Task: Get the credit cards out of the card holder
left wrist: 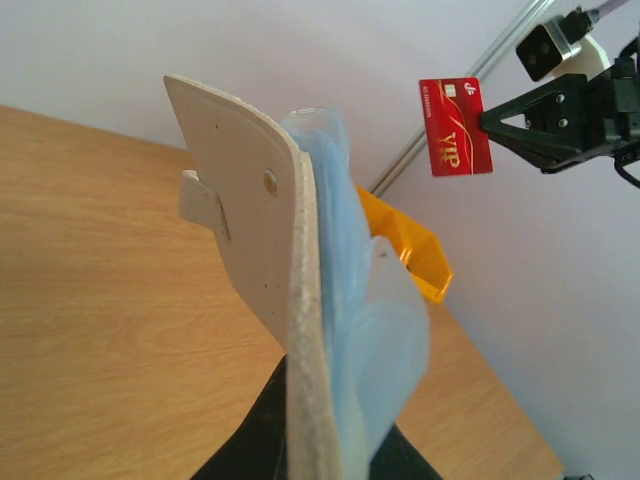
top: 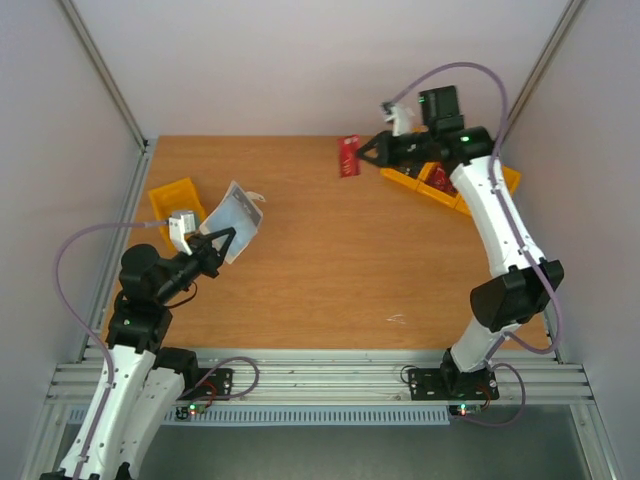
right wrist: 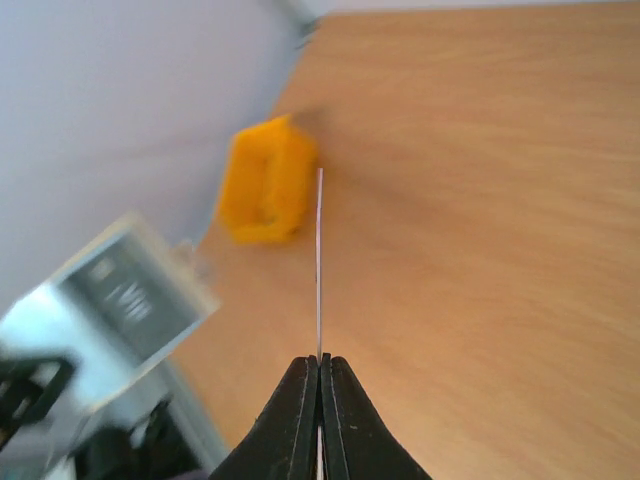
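- My left pincer [top: 222, 240] is clamped on the open card holder [top: 240, 215], up above the desk [top: 340, 270].
- My right pincer [top: 364, 152] pinches the red VIP card [top: 348, 157] mid-air.

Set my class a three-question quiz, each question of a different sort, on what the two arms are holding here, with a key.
1. True or false: the red card sits inside the card holder.
2. Which grips the card holder? A left gripper; B right gripper; C neither.
3. Fill in: the red card bears the word ___.
Key: 1 false, the right gripper holds it clear of the holder; 2 A; 3 VIP.
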Controlling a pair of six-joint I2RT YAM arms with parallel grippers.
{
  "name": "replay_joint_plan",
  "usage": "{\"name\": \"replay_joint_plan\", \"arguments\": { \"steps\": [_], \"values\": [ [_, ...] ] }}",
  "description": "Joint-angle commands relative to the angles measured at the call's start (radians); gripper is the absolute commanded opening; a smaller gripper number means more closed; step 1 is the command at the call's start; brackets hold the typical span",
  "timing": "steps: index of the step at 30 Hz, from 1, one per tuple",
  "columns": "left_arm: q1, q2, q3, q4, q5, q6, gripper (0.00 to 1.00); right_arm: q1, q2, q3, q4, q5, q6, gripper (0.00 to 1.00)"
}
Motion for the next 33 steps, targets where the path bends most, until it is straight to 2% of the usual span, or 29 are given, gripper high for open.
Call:
{"name": "replay_joint_plan", "arguments": {
  "steps": [1, 5, 9, 12, 16, 18, 24, 29, 33],
  "values": [
    [0.006, -0.019, -0.01, -0.002, -0.045, 0.053, 0.0, -0.206, 0.034, -0.028, 0.006, 0.244, 0.162, 0.01],
    [0.017, -0.007, -0.013, 0.002, -0.017, 0.069, 0.0, -0.384, 0.134, -0.023, 0.02, 0.382, 0.17, 0.01],
    [0.039, 0.026, -0.01, 0.024, 0.009, 0.073, 0.0, -0.478, 0.311, 0.131, 0.004, 0.43, 0.17, 0.01],
    [0.063, 0.063, -0.009, 0.048, 0.018, 0.064, 0.0, -0.516, 0.479, 0.334, -0.072, 0.463, 0.162, 0.01],
    [0.1, 0.119, -0.008, 0.107, 0.028, 0.064, 0.0, -0.528, 0.735, 0.704, -0.248, 0.498, 0.136, 0.01],
    [0.116, 0.154, -0.003, 0.137, 0.026, 0.06, 0.0, -0.528, 0.834, 0.806, -0.304, 0.5, 0.136, 0.01],
    [0.12, 0.232, -0.002, 0.249, 0.052, 0.057, 0.0, -0.53, 0.861, 0.755, -0.257, 0.498, 0.167, 0.01],
    [0.12, 0.257, -0.006, 0.28, 0.077, 0.058, 0.0, -0.531, 0.868, 0.732, -0.247, 0.485, 0.148, 0.01],
    [0.12, 0.265, -0.01, 0.281, 0.079, 0.052, 0.0, -0.536, 0.867, 0.734, -0.233, 0.499, 0.111, 0.1]
  ]
}}
